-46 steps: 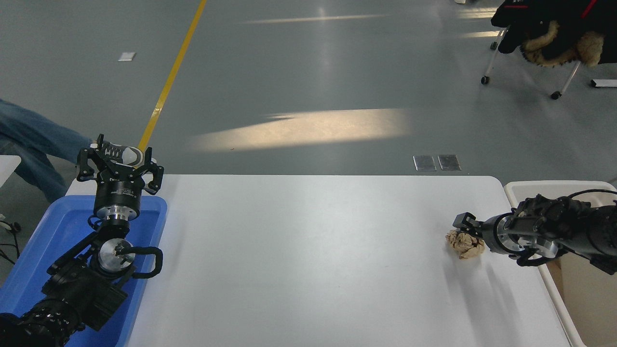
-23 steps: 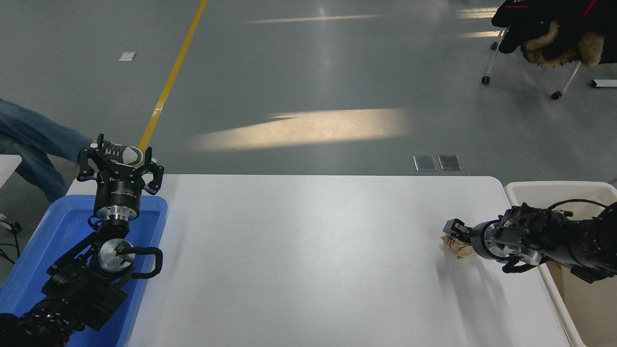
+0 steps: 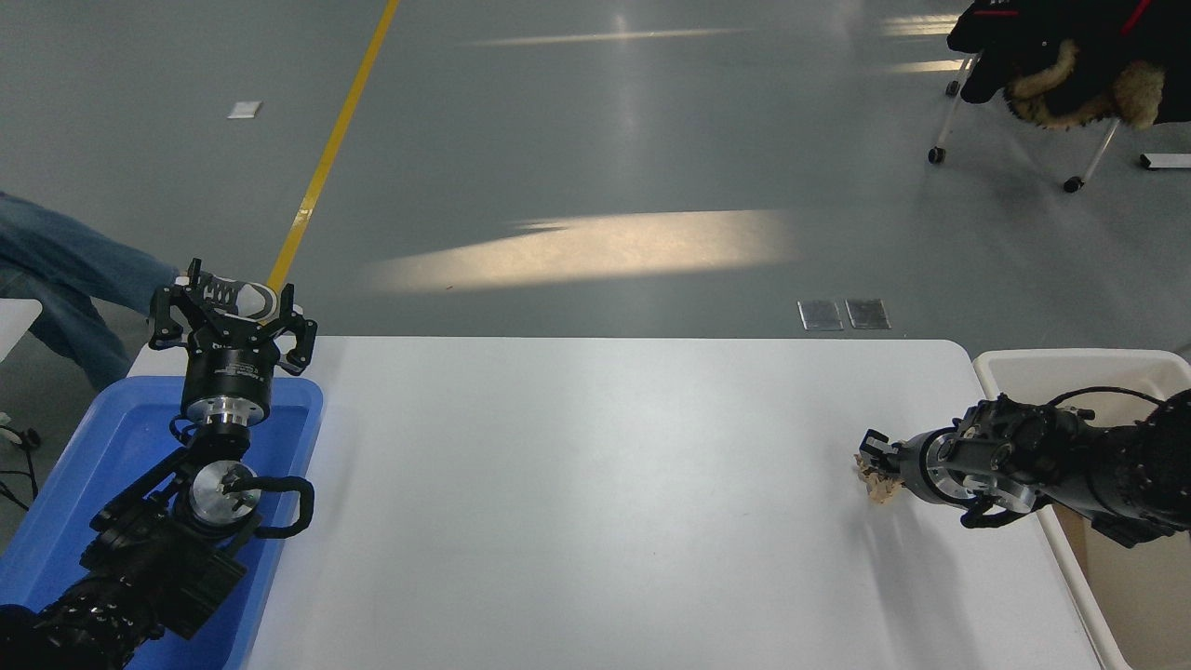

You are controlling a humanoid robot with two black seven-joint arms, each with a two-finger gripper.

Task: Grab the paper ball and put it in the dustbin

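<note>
A: Start near you. What's the left arm doing?

B: Your left gripper (image 3: 233,316) is parked over the blue tray (image 3: 65,493) at the near left, pointing away from you with its fingers spread wide and nothing between them. I'd judge it sits there simply to keep clear of the work.

A: And the right side?

B: Your right gripper (image 3: 873,465) reaches in from the right edge, low over the table (image 3: 595,484), pointing left. Its fingers are closed in around the ball (image 3: 876,486), which shows only as a small tan scrap under and between the tips, near the table's right edge. Most of it is hidden by the fingers.

A: Is it lifted?

B: You can't tell. The ball looks at or just above the table surface. Treat the grasp as made but unproven.

A: Where's the bin?

B: Just beside the table's right end, its cream rim (image 3: 1070,358) running near to far, with your right forearm lying across it. That is why you came in sideways: the arm reaches over the bin, so the carry back is short.

A: Risk?

B: Crumpled paper squashes, so a shallow pinch could slip. Lift first, then draw right until the ball clears the rim.

A: Farther off?

B: A person's jeans (image 3: 56,270) at the far left, a chair (image 3: 1070,74) with a dark coat at the far right.
</note>
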